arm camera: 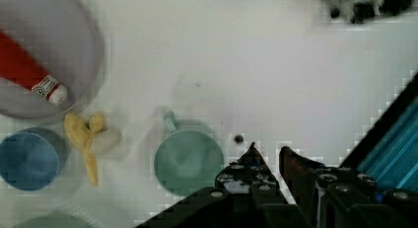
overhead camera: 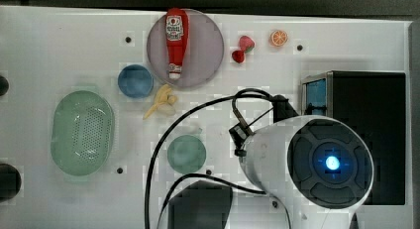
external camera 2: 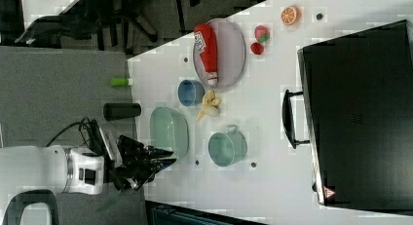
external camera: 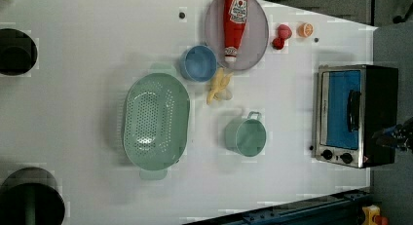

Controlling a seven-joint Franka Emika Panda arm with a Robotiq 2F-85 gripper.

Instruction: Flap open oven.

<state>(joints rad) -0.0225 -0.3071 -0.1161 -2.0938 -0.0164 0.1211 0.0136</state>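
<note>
From the top view I can barely see the oven (overhead camera: 366, 135): the arm's white body with its blue light covers the middle of it, leaving a strip of blue glass and the black casing at the top view's right edge of the white table (overhead camera: 59, 45). The left view gives me the front properly, with the door (external camera: 345, 108) flat against the silver frame, its dark bar handle (external camera: 354, 110) across the glass and two black knobs (external camera: 337, 156) beside it. The gripper (external camera 2: 163, 158) sits high above the table on the oven's side, only lining up with the green strainer in the right view. In the wrist view its fingertips (arm camera: 254, 154) stand close together with a narrow gap and nothing between them, so I read it as nearly clenched on air, above the table near the green cup (arm camera: 187, 159). The oven's corner is cut off there, only knobs showing.
</note>
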